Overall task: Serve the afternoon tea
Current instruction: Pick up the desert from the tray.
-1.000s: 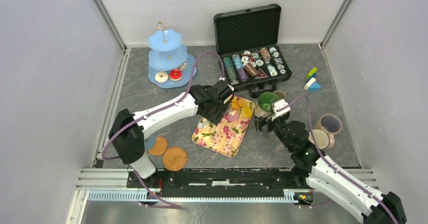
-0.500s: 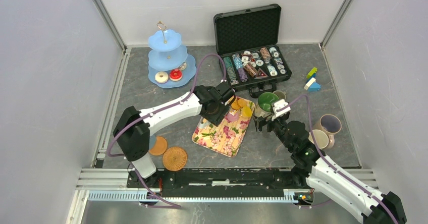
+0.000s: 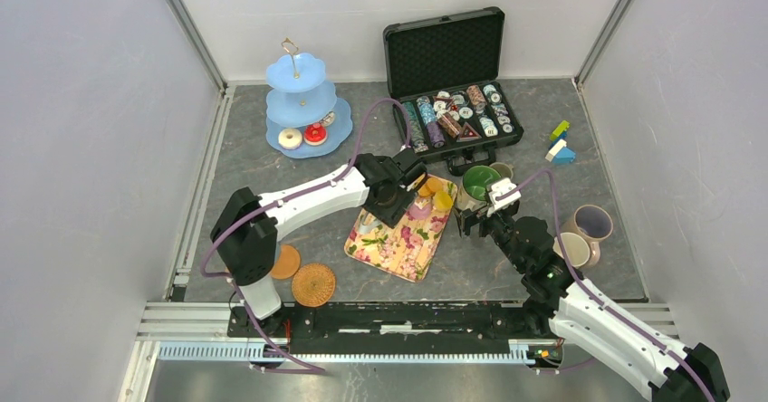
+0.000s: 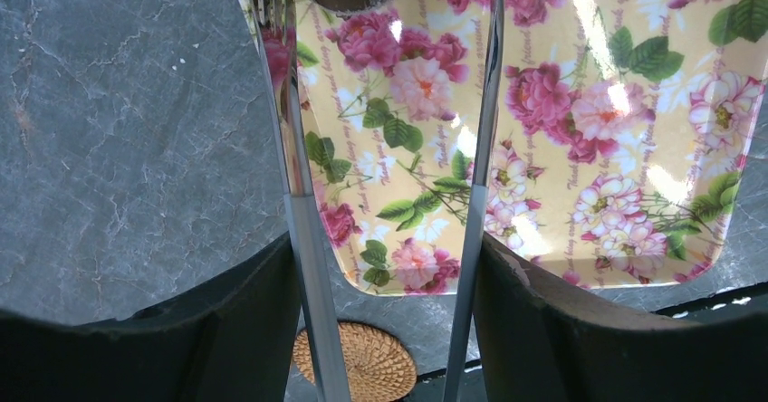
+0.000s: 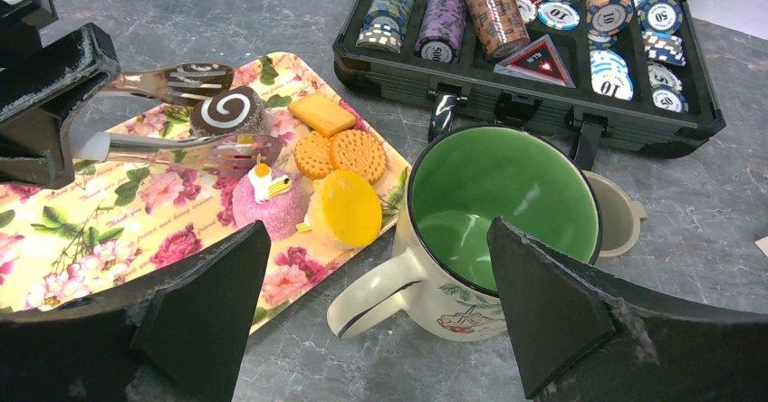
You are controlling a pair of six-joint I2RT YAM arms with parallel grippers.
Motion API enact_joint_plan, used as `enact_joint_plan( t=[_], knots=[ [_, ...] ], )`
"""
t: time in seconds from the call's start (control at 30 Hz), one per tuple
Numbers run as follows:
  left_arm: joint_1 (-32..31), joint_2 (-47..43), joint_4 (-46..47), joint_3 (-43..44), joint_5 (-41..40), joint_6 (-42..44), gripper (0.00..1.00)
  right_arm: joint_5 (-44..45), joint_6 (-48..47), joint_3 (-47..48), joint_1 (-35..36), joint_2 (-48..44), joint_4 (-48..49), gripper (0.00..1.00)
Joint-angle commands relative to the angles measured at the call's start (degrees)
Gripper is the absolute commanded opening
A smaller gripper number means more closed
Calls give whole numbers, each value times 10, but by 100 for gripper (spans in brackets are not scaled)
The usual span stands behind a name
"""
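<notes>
My left gripper (image 3: 398,194) is part open around a pair of metal tongs (image 5: 172,148), whose two blades (image 4: 299,221) run between its jaws. The tong tips stand on either side of a brown swirl cake (image 5: 226,110) at the far end of the flowered tray (image 3: 398,244). Beside that cake lie orange biscuits (image 5: 342,153), a pink cake (image 5: 267,205) and a yellow cake (image 5: 344,208). My right gripper (image 5: 376,239) hangs open just before the handle of the green-lined mug (image 5: 498,203), touching nothing.
A blue tiered stand (image 3: 303,103) at the back left carries two donuts (image 3: 291,138). An open case of poker chips (image 3: 453,103) sits behind the tray. Two woven coasters (image 3: 313,284) lie near left. A lilac mug (image 3: 590,223), another mug (image 3: 573,250) and coloured blocks (image 3: 560,144) are on the right.
The left arm has shifted a little right, carrying the tongs. The right arm has not moved.
</notes>
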Motion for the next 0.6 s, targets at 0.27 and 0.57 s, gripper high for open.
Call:
enact_joint_plan(
  t=[0.27, 0.57],
  knots=[
    [-10, -10, -22, 8, -26, -25, 70, 0, 3, 5, 3, 0, 20, 98],
    [-10, -3, -10, 18, -31, -22, 65, 2, 2, 5, 3, -1, 19, 98]
  ],
)
